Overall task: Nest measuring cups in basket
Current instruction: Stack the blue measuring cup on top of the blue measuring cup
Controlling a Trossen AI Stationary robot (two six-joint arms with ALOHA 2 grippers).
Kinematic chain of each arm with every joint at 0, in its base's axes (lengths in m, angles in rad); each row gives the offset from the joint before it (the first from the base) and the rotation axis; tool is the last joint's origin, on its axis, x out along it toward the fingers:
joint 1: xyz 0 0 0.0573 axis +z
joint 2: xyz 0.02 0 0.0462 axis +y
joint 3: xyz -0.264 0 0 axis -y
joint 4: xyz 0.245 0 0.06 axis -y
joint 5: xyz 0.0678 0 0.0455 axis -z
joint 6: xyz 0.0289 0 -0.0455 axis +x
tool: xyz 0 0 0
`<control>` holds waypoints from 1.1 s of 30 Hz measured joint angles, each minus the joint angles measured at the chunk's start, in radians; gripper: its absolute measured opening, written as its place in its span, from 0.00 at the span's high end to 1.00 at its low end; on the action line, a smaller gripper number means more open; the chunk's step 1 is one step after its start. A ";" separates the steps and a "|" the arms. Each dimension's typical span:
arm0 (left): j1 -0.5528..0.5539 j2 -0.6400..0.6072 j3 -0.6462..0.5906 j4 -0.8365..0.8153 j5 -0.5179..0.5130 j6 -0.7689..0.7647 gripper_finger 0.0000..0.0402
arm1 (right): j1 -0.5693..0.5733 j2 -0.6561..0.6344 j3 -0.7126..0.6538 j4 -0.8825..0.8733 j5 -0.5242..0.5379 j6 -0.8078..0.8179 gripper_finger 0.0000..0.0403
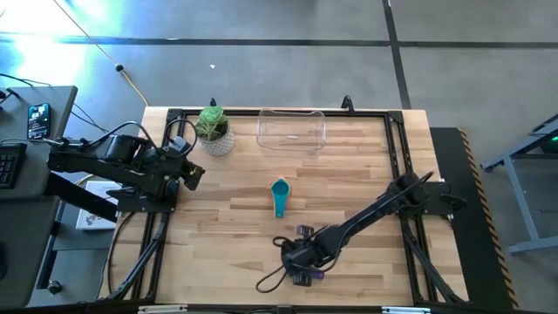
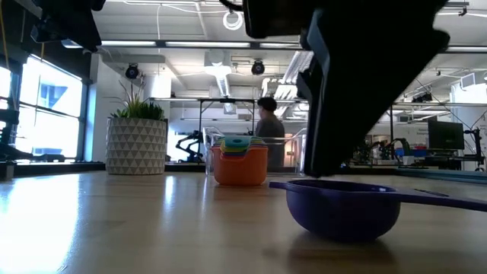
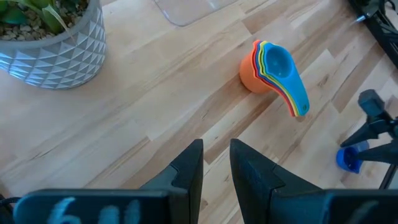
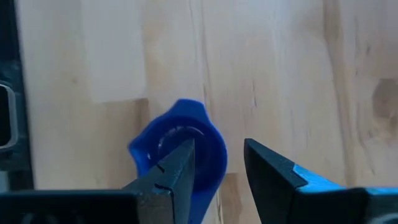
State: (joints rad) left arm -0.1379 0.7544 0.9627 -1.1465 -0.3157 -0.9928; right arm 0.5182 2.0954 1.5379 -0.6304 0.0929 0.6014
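- We see the right gripper (image 1: 301, 270) low in the middle of the high view, at the near edge of the pale wooden plank surface (image 1: 235, 227), with its dark arm stretching in from the right.
- In the right wrist view its jaws stand parted, nothing between them, directly over the small purple-blue plastic measuring cup (image 4: 180, 149); one fingertip lies across the cup's rim in the picture, but we cannot tell whether it touches.
- In the low view that same purple cup (image 2: 342, 204) sits upright on the surface at lower right, its handle running off to the right, with the right arm's dark bulk just above it.
- The stack of nested plastic measuring cups (image 1: 279, 196), orange outermost with yellow, green and teal inside and a blue one on top, sits at the centre of the high view, handles pointing toward the bottom of the frame.
- The clear, see-through plastic rectangular basket (image 1: 291, 131) rests at upper centre of the high view, well apart from the stack and from the purple cup.
- The white faceted pot with a green plant (image 1: 214, 133) stands just left of the basket.
- The left gripper (image 1: 193, 174) waits at the left edge of the surface; in the left wrist view its jaws (image 3: 214, 180) are slightly parted and hold nothing.
- In the low view a person (image 2: 269, 125) shows in the room behind the basket.
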 joint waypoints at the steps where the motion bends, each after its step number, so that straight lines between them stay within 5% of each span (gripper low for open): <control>1: 0.000 0.000 0.000 0.000 0.000 0.000 0.83 | 0.000 0.010 0.000 0.000 -0.003 0.000 0.68; 10: 0.000 0.000 0.000 -0.001 -0.002 0.001 0.83 | 0.000 0.051 0.000 -0.006 -0.043 0.037 0.70; 18: 0.000 0.000 0.000 0.000 -0.002 0.019 0.83 | -0.006 0.051 0.001 0.008 -0.072 0.140 0.97; 33: 0.000 0.000 0.000 -0.001 -0.002 0.174 0.83 | -0.067 -0.003 0.000 0.084 -0.071 0.413 0.99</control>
State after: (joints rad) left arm -0.1375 0.7546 0.9627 -1.1477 -0.3172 -0.8189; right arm 0.4512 2.0923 1.5375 -0.5464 0.0223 1.0144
